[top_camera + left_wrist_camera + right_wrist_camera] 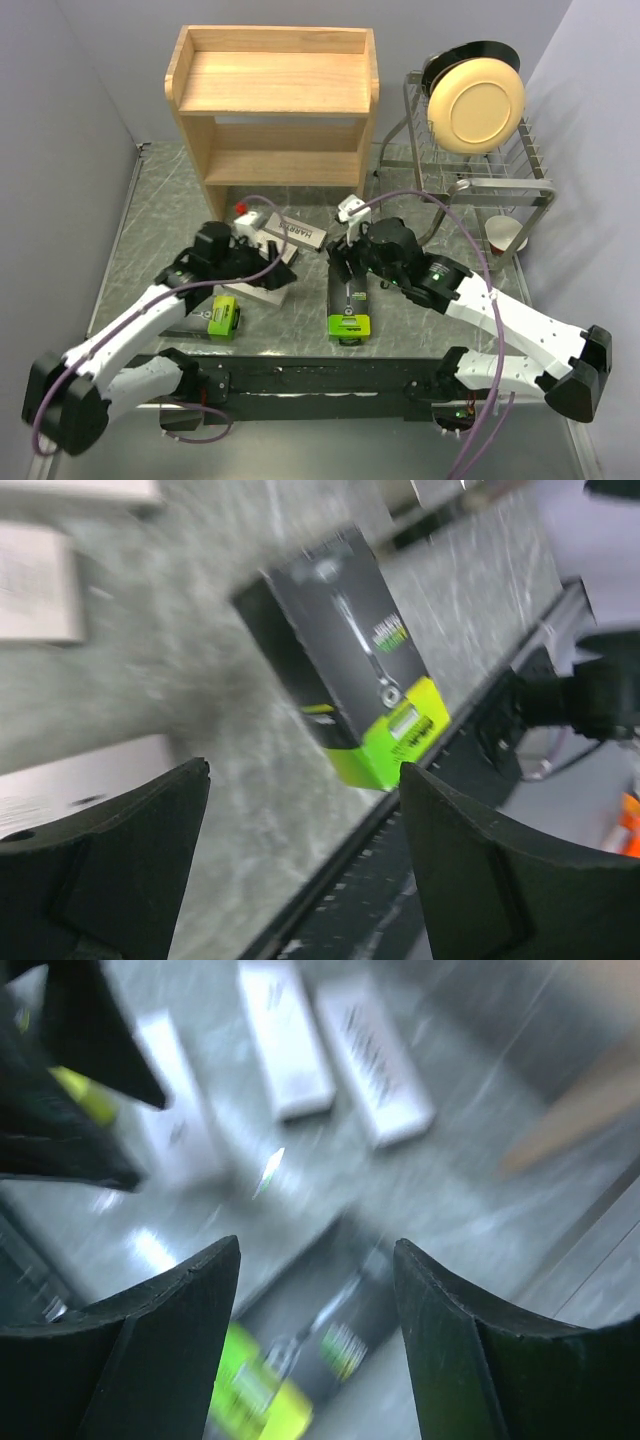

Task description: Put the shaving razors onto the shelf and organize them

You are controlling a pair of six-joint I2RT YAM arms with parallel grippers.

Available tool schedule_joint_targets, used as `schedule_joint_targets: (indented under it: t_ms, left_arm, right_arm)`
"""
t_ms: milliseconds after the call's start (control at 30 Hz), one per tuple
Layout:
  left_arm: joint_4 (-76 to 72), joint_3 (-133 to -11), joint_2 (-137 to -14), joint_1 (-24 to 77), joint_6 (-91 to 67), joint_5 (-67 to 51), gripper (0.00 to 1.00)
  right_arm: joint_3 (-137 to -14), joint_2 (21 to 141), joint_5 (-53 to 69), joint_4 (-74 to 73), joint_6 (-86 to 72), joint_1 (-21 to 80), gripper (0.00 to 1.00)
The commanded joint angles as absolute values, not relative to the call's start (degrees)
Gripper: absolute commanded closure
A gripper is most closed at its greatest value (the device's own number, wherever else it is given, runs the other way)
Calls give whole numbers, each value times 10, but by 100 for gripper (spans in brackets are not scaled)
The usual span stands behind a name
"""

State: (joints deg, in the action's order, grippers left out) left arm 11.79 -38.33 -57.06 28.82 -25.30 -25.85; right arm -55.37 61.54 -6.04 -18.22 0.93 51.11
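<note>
The wooden shelf (270,90) stands at the back of the table, both tiers bare. Three white razor boxes lie in front of it: one (300,232) angled by the shelf foot, one (255,220) beside it, one (262,290) under my left arm. A black-and-green razor pack (222,318) lies front left and another (350,300) front centre. My left gripper (305,860) is open and empty above the table, with a black-and-green pack (350,650) ahead of it. Open and empty too, my right gripper (318,1260) hovers over the centre pack (300,1360).
A wire dish rack (480,180) with a cream plate (475,100) and a cup (505,235) stands at the back right. A black rail (300,375) runs along the front edge. Grey walls close in on both sides.
</note>
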Motion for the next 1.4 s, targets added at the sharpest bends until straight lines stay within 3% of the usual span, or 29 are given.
schedule_joint_targets:
  t_ms: [0,433,567,833,1200,1367]
  left_arm:
    - [14,-377,-640,349,-352,-260,19]
    - [-5,-517,-910,415,-491,-225,26]
    - [40,-539,-961,418,-515,-211,33]
    - [59,-433,-922,403,-547,-174,51]
    - [10,-306,-875,303,-498,-150,59]
    - [-26,-262,-852,292,-476,-148,74]
  right_arm:
    - [-541,584,-17,-322,-119,507,30]
    - [-459,532,-81,-361,-333,494,30]
    - [-430,524,-57,-377,-384,466,28]
    - [-347,526,11,-292,-425,454,28]
    - [-287,571,51,-124,-466,454,28]
    - [-266,605,54,-51,-483,454,28]
